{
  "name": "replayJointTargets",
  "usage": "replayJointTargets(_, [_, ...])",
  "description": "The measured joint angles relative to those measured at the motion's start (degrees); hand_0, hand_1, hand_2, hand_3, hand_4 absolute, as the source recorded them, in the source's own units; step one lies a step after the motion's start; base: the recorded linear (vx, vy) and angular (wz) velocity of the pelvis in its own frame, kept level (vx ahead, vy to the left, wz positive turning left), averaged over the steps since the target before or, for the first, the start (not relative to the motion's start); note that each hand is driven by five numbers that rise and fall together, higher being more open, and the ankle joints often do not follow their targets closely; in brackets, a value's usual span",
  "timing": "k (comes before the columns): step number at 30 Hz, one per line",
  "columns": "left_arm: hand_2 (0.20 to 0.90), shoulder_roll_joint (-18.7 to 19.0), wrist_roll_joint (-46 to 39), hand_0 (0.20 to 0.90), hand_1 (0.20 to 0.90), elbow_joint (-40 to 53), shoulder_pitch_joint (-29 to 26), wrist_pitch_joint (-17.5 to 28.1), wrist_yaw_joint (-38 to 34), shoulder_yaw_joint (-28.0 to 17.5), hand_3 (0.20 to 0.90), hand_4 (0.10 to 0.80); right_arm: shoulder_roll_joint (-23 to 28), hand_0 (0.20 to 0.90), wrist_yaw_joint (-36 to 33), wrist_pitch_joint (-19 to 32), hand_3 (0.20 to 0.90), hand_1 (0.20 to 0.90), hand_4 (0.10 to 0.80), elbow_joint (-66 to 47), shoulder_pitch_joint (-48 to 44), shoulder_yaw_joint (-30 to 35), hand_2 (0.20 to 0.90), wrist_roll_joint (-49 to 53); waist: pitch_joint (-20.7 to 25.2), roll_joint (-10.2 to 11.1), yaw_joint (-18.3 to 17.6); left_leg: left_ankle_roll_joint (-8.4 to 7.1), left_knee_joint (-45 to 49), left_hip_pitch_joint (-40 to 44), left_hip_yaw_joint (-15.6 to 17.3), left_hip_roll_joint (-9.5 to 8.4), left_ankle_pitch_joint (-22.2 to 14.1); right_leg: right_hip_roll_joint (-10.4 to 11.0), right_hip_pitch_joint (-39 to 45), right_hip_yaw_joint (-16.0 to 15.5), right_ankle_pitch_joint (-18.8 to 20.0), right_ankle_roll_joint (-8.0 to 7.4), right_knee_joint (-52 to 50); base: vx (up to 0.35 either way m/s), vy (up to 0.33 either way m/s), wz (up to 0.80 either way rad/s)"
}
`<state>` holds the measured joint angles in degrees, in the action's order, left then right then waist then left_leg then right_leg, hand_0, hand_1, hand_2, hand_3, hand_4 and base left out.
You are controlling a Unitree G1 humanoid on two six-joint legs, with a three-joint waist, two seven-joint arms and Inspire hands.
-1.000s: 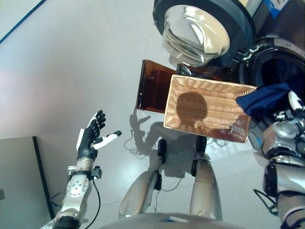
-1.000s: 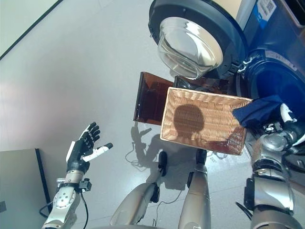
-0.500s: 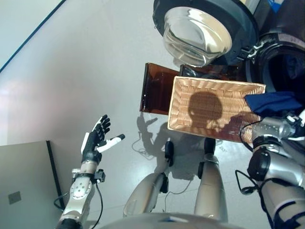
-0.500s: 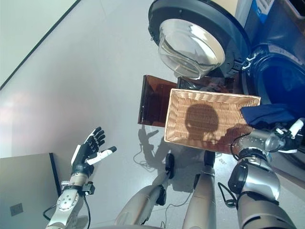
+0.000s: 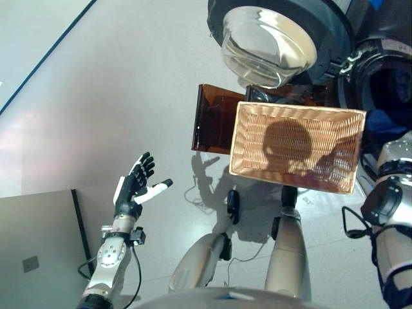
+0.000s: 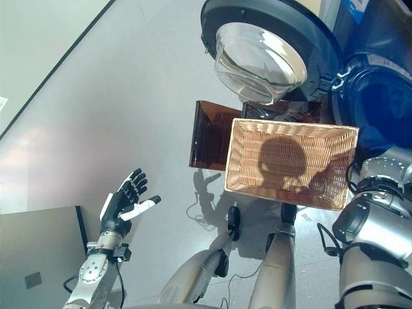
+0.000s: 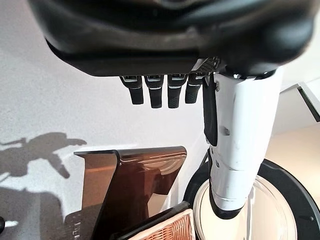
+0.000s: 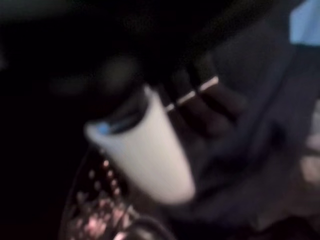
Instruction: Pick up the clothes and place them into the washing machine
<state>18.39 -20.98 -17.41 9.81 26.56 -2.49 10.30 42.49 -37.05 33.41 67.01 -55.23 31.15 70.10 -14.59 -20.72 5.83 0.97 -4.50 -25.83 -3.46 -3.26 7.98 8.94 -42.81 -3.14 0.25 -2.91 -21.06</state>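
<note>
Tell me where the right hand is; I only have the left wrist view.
Observer: The right hand is inside the washing machine drum; its arm reaches in through the opening.
Operator: Report the clothes.
Observer: A dark blue cloth lies close by that hand in the drum. I cannot tell whether it is gripped.
Operator: Check the basket.
Observer: The wicker basket has no clothes in it, only shadow on its weave.
</note>
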Motion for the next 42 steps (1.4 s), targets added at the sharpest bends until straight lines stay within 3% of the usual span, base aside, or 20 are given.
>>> replayJointTargets(4, [0.900,0.0,-0.4,0.900,0.900,-0.1,-0.2,0.0,0.0,-0.1,0.900,0.800,0.2,0.200,-3.1,2.8,0.200,0.200,0.300,-3.2,-0.1,1.0,0.200,-1.5,-0.9,-0.1,-0.2,0.16,0.0,-0.8,0.0,-0.57,-0.1,0.3,-1.0,0.1,-0.1,-0.35,-0.2,0.004,-0.008,-0.03])
replayJointTargets(17, [0.900,0.0,-2.0,0.900,0.900,0.0,-0.7,0.1,-0.4,-0.1,0.900,0.800,0.0,0.200,-4.5,2.8,0.200,0.200,0.300,-3.7,-0.1,0.9,0.200,-2.5,-1.5,0.5,-0.2,0.18,0.0,-0.6,0.0,-0.66,-0.1,0.3,-0.9,0.5,-0.1,-0.52,-0.2,-0.005,-0.001,-0.03])
replayJointTargets(19, [0.900,0.0,-2.0,0.900,0.900,0.0,-0.7,0.1,-0.4,-0.1,0.900,0.800,0.0,0.532,-4.2,2.7,0.532,0.532,0.537,-3.7,-0.1,0.8,0.532,-2.6,-1.5,0.5,-0.2,0.20,0.0,-0.6,0.1,-0.65,-0.1,0.3,-0.9,0.6,-0.1,-0.52,-0.2,0.000,0.000,0.00])
replayJointTargets(20, [0.900,0.0,-2.0,0.900,0.900,0.0,-0.7,0.1,-0.4,-0.1,0.900,0.800,0.0,0.900,-4.1,2.6,0.900,0.900,0.800,-3.6,-0.1,0.8,0.900,-2.6,-1.5,0.5,-0.2,0.21,0.0,-0.6,0.1,-0.64,-0.1,0.3,-0.9,0.6,-0.1,-0.52,-0.2,0.000,0.000,0.00])
replayJointTargets(32, [0.900,0.0,-2.0,0.900,0.900,-0.1,-0.6,0.1,-0.1,-0.2,0.900,0.800,-0.4,0.900,-1.2,-1.4,0.900,0.900,0.800,-1.4,1.5,-0.9,0.900,-5.7,-2.7,2.0,-0.7,0.51,0.0,0.5,0.6,-0.62,-0.3,0.2,-0.1,0.8,-0.2,-0.52,-0.6,0.000,0.000,0.00])
replayJointTargets(35, [0.900,0.0,-1.9,0.900,0.900,-0.1,-0.6,0.2,0.0,-0.6,0.900,0.800,0.3,0.900,1.0,-5.5,0.900,0.900,0.800,3.9,3.5,-9.3,0.900,-14.1,-3.3,2.8,-1.1,0.52,0.0,1.7,0.7,-0.57,-0.3,0.2,0.9,0.8,-0.1,-0.50,-0.7,-0.032,0.005,-0.01])
replayJointTargets(37, [0.900,0.0,-1.9,0.900,0.900,0.0,-0.5,0.2,0.1,-0.9,0.900,0.800,1.4,0.900,3.2,-10.0,0.900,0.900,0.800,3.9,5.7,-15.5,0.900,-23.3,-3.8,3.5,-1.9,0.52,0.0,2.3,0.7,-0.60,-0.3,0.2,1.6,0.8,-0.2,-0.52,-0.7,-0.046,0.008,0.00])
replayJointTargets(42, [0.900,0.0,-1.8,0.900,0.900,0.2,0.0,0.2,0.9,-1.3,0.900,0.800,5.7,0.900,5.6,-15.2,0.900,0.900,0.800,2.2,9.6,-26.7,0.900,-42.2,-4.1,3.9,-2.1,0.50,0.0,2.3,0.7,-0.48,-0.3,0.1,1.5,0.8,-0.2,-0.56,-0.7,-0.020,0.011,0.04])
